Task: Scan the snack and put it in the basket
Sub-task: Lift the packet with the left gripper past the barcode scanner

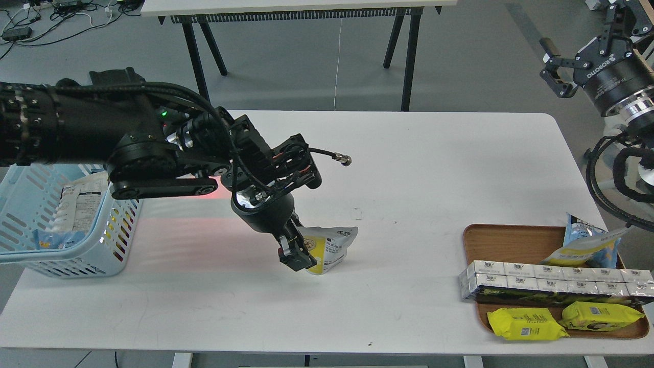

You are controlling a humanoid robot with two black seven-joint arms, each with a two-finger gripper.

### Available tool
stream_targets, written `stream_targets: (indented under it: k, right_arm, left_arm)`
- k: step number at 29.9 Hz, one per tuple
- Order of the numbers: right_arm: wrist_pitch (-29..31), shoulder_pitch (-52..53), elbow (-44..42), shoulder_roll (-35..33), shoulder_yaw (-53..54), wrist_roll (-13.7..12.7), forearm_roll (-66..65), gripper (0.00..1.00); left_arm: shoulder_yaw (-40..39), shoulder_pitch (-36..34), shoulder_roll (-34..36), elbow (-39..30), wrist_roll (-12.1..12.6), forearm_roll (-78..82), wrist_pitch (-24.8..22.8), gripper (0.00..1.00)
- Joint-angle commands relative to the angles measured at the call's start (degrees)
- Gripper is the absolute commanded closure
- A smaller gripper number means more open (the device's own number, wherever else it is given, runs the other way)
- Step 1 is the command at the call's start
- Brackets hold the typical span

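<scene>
The snack (pixel 332 246), a small white-and-yellow stand-up pouch with a round nut picture, stands on the white table (pixel 419 168) near its middle. My left gripper (pixel 296 257) points down at the pouch's left side. One dark finger overlaps the pouch's left edge; the other finger does not show apart from it. The light blue slotted basket (pixel 120 225) stands at the table's left edge, partly behind my left arm, with a white pack inside. My right gripper (pixel 552 69) is raised off the table's far right corner, open and empty.
A brown wooden tray (pixel 511 237) at the front right holds a light-blue-and-yellow pouch (pixel 587 245), silver boxes (pixel 552 281) and two yellow pillow packs (pixel 526 323). A red glow (pixel 204 204) lies on the table beside the basket. Black table legs stand behind.
</scene>
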Motion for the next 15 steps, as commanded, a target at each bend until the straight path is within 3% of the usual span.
stream_targets:
  k: [1,4,7,8,15]
  right_arm:
    - [0.0,-0.4,0.2,0.0,0.1,0.0,0.1,0.01]
    - [0.0,-0.5,0.2,-0.3,0.1,0.0,0.1,0.01]
    - [0.0,-0.5,0.3,-0.4,0.1,0.0,0.1,0.01]
    - [0.0,-0.5,0.3,-0.4,0.1,0.0,0.1,0.01]
    - [0.0,-0.5,0.3,-0.4,0.1,0.0,0.1,0.01]
  left_arm:
    - [0.1,0.0,0.1,0.4,0.0,0.1,0.4,0.61]
    - [0.1,0.0,0.2,0.4,0.0,0.1,0.5,0.66]
    - [0.1,0.0,0.3,0.4,0.0,0.2,0.6,0.91]
    - [0.2,0.0,0.3,0.4,0.0,0.2,0.6,0.96]
    - [0.1,-0.1,0.6,0.3,0.0,0.2,0.6,1.00]
